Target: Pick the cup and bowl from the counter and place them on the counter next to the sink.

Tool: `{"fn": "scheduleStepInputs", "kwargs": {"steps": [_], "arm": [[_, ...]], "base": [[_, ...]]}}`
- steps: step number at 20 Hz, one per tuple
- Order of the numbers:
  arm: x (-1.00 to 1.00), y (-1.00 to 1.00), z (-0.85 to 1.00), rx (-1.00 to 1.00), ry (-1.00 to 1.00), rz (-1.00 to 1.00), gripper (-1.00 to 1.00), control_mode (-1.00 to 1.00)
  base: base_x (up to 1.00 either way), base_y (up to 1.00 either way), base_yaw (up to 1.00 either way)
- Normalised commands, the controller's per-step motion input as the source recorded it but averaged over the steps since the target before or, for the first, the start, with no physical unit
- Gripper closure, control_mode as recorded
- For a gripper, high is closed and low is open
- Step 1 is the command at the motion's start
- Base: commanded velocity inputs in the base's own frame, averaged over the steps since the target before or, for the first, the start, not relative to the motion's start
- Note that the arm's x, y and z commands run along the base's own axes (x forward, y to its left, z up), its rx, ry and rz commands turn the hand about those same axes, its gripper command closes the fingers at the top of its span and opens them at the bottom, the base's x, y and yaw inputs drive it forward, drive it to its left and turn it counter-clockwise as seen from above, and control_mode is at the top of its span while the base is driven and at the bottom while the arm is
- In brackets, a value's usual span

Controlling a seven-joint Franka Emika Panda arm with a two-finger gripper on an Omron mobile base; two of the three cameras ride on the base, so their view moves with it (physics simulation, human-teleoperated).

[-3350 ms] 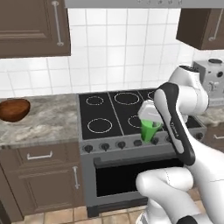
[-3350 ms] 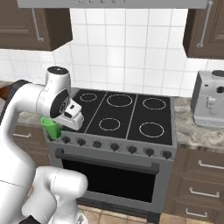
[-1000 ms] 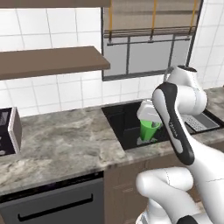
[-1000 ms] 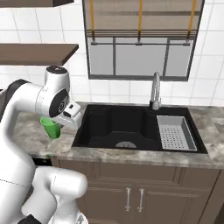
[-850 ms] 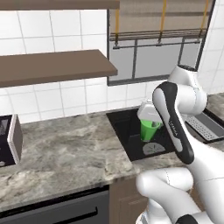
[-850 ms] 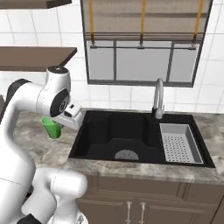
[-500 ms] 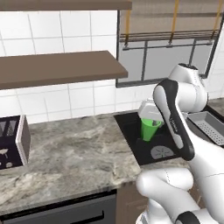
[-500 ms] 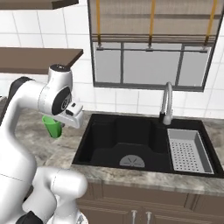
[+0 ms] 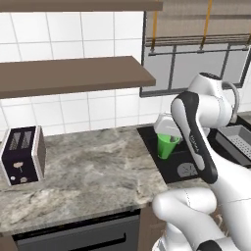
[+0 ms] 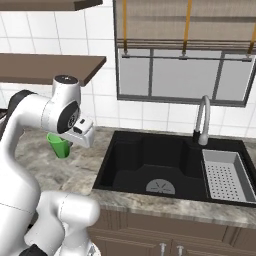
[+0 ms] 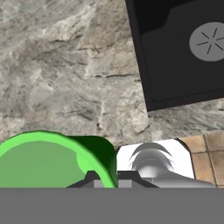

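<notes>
Green and upright, the cup (image 9: 167, 145) hangs in the air, its rim pinched between the closed fingers of the gripper (image 11: 106, 178), above the grey marbled counter (image 9: 98, 171) just beside the black sink (image 10: 157, 167). A toaster (image 9: 22, 155) stands well apart at the counter's far left.

cup (image 9: 167, 145): small, bright green, plain, no handle, slightly tapered; upright, open side up, held in the air above the counter edge beside the sink
counter (image 9: 93, 169): grey-beige marbled stone, dark cabinets below
sink (image 10: 160, 165): black recessed basin, round grey drain, curved silver faucet behind, light grey perforated rack at its right
bowl: cannot tell
</notes>
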Motion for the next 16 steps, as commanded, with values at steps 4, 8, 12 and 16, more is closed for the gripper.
{"fn": "scheduleStepInputs", "kwargs": {"steps": [4, 8, 12, 16], "arm": [[0.0, 0.0, 0.0, 0.0, 0.0, 0.0, 1.0, 1.0], [0.0, 0.0, 0.0, 0.0, 0.0, 0.0, 1.0, 1.0], [0.06, 0.13, -0.02, 0.0, 0.0, 0.0, 1.0, -1.0], [0.31, 0.57, -0.13, 0.0, 0.0, 0.0, 1.0, -1.0]], "base": [[0.0, 0.0, 0.0], [0.0, 0.0, 0.0], [0.0, 0.0, 0.0], [0.0, 0.0, 0.0]]}}
